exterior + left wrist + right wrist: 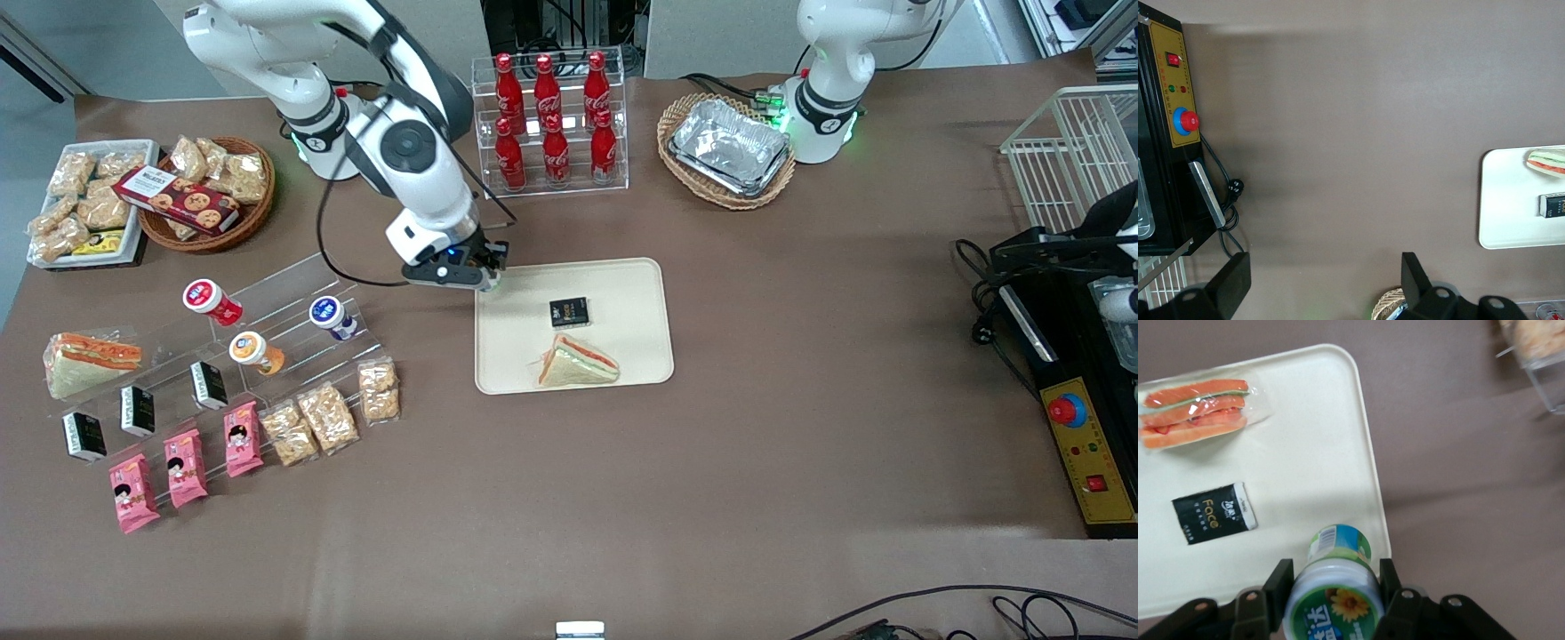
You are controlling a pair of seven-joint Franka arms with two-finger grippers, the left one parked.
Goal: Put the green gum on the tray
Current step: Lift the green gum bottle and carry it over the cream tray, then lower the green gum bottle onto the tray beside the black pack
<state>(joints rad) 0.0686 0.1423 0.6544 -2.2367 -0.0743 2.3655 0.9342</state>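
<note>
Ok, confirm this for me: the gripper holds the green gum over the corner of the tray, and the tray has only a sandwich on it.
Not quite. The gripper does hold the green gum over the tray corner, but the tray carries two things: the wrapped sandwich and a small black packet lying farther from the front camera. The front and right wrist views both show it.

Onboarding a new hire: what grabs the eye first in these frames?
The gripper, shut on the green gum, hangs over the tray at its corner nearest the working arm's end. A sandwich and a black packet already lie on the tray. Red cola bottles stand in a clear rack, farther from the front camera.
</note>
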